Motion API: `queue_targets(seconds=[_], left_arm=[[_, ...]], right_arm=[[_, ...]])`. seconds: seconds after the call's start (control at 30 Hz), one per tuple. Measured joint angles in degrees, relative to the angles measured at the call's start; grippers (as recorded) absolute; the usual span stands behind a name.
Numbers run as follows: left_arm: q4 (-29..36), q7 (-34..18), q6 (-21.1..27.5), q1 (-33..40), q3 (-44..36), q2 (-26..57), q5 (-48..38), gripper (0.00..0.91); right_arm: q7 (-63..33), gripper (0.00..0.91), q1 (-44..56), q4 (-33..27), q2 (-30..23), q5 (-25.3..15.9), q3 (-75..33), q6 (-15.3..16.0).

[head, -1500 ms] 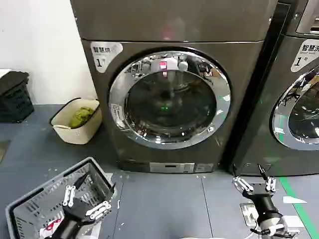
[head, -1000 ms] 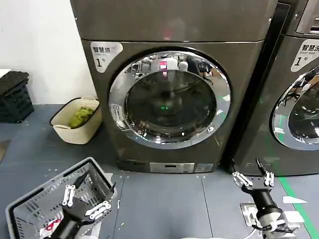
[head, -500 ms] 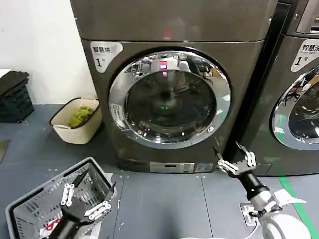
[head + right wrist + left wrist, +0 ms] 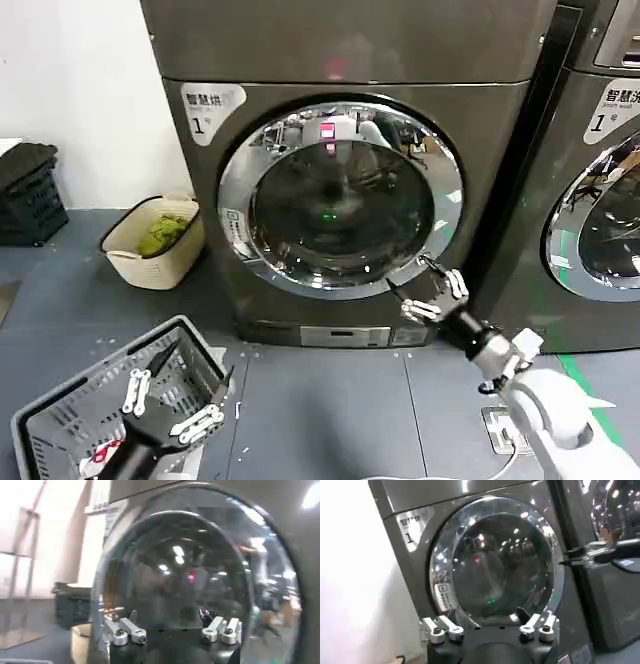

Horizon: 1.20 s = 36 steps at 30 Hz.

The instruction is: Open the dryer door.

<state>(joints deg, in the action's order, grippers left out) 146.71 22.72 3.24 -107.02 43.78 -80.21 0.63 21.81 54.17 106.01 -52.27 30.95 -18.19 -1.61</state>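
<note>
Door status: dryer door (image 4: 340, 198) shut, flush w/ machine front. Right tool (image 4: 432, 291), fingers spread, sits at rim's lower-right edge; door lies up-left of it. Left tool (image 4: 168, 403) spread, parked low over the floor, farther off.

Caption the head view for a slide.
Right gripper, open, reaches the closed dryer door's lower chrome rim; left gripper hangs over a grey basket.

The second machine's chrome-rimmed round door (image 4: 600, 235) is cut off by the head view's right edge; the grey wire basket (image 4: 60, 425) is cropped at lower left.
</note>
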Motion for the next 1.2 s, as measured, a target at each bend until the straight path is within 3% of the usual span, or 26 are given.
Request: queue_targets(seconds=[0.5,1.2], left_arm=[[0.2,0.1,-0.6,-0.4,0.6,-0.3,0.6,0.907],[0.5,0.5,-0.6,-0.6,1.0,-0.7,0.6,0.907]], right_arm=[[0.7,0.907,-16.2,-9.6,-1.8,0.0,14.1,0.2],[-0.1,0.907,-29.1,-16.8,-7.4,-0.5,25.9,0.8]])
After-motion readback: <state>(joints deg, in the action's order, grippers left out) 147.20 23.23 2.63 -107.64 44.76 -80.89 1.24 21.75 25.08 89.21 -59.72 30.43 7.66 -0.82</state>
